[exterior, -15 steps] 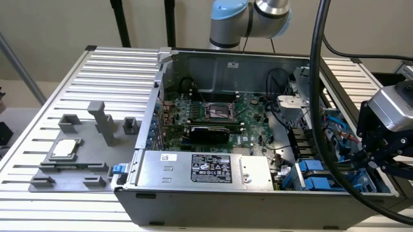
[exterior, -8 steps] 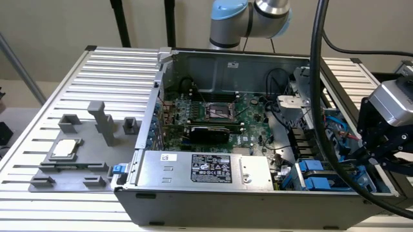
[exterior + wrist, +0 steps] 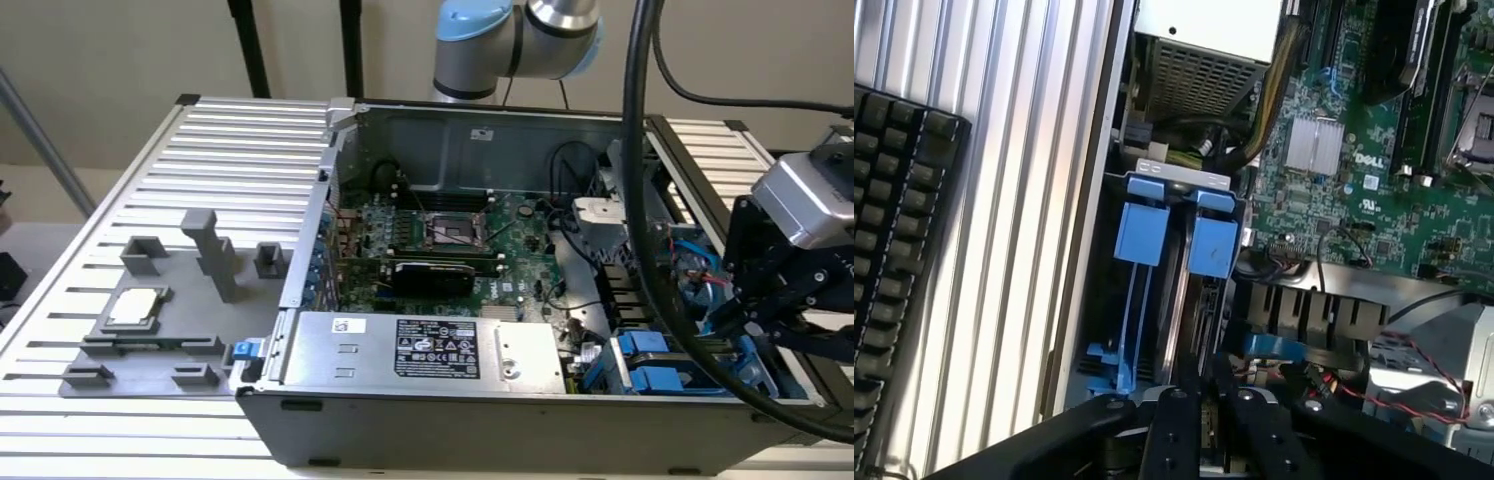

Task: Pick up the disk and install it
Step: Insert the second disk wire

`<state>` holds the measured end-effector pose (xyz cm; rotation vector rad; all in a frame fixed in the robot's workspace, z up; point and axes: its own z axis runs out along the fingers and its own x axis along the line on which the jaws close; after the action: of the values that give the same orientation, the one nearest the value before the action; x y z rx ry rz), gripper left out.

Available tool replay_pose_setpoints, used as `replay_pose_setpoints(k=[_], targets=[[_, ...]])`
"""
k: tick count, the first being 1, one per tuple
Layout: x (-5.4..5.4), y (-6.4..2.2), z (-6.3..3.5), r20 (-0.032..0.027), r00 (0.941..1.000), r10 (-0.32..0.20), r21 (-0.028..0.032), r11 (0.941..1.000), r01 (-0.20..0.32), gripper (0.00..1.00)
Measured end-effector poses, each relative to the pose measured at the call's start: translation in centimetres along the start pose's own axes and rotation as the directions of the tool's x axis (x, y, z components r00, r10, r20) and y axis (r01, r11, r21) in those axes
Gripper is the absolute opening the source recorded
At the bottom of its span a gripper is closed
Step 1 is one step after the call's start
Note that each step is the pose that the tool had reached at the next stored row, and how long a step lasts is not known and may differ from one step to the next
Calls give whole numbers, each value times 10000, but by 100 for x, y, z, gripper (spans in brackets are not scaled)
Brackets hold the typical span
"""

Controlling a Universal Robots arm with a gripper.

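Observation:
My gripper (image 3: 750,335) hangs over the drive bays at the exterior view's right end of the open computer case (image 3: 400,420). In the wrist view its black fingers (image 3: 1174,430) stand close together. They are shut on the disk (image 3: 1202,320), a thin dark slab seen edge-on. The disk stands upright in the slot beside two blue bay brackets (image 3: 1142,232). In the exterior view a bit of blue and grey, the disk (image 3: 747,362), shows just under the gripper. The rest of it is hidden by the fingers and cables.
The green motherboard (image 3: 441,240) and the power supply (image 3: 427,350) fill the case. A grey fixture (image 3: 147,345) holding a small silver chip (image 3: 138,305) lies on the slatted table at the exterior view's left. A black keyboard (image 3: 894,250) lies outside the case wall. Thick black cables (image 3: 654,200) hang near the bays.

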<state>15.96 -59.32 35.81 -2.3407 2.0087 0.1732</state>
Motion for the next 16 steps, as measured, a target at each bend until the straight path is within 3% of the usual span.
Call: replay_pose_setpoints(k=[3, 4, 6, 8, 10, 16], targets=[[-3, 5, 10, 58, 9999, 150, -352, 9993, -148, 0], [-3, 6, 12, 71, 9997, 220, -444, 9988, -216, 0], [-1, 6, 23, 90, 9990, 446, -550, 9975, -441, 0], [1, 6, 36, 102, 9973, 727, -573, 9958, -720, 0], [3, 4, 53, 102, 9951, 986, -556, 9936, -979, 0], [3, 1, 124, 11, 9936, 1132, -545, 9921, -1129, 0]])
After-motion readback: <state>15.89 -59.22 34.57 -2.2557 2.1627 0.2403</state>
